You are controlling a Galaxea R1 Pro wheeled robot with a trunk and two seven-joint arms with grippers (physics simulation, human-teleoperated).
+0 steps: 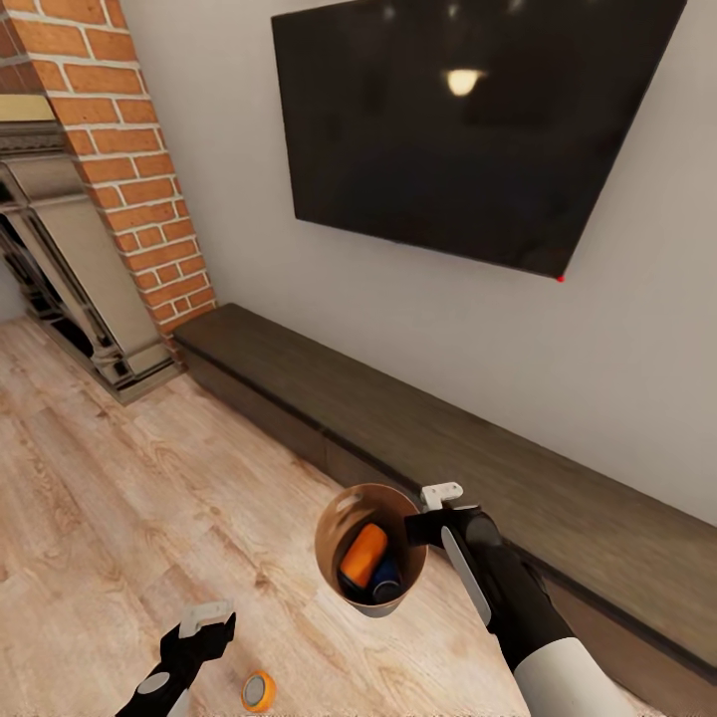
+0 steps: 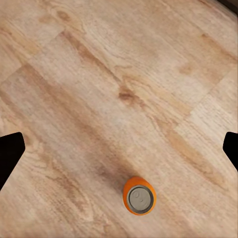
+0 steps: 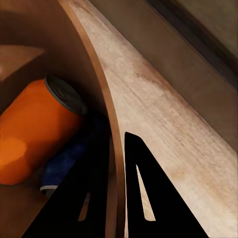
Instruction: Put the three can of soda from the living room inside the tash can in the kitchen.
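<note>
My right gripper (image 1: 430, 523) is shut on the rim of the trash can (image 1: 332, 528) and holds it above the floor, with one finger inside the wall and one outside (image 3: 119, 191). In the bin's brown inside lies an orange soda can (image 1: 363, 554) (image 3: 39, 134) on its side, with a dark blue can-like object (image 1: 386, 579) (image 3: 63, 167) beside it. Another orange soda can (image 1: 258, 690) (image 2: 139, 196) stands upright on the wood floor. My left gripper (image 1: 205, 622) (image 2: 119, 148) hangs open above the floor, a little to the left of that can, with nothing between its fingers.
A long low dark-brown cabinet (image 1: 448, 448) runs along the wall just behind the bin. A black television (image 1: 468, 119) hangs above it. The red brick fireplace (image 1: 134, 159) stands at the left. Light wood floor (image 1: 119, 478) spreads out to the left.
</note>
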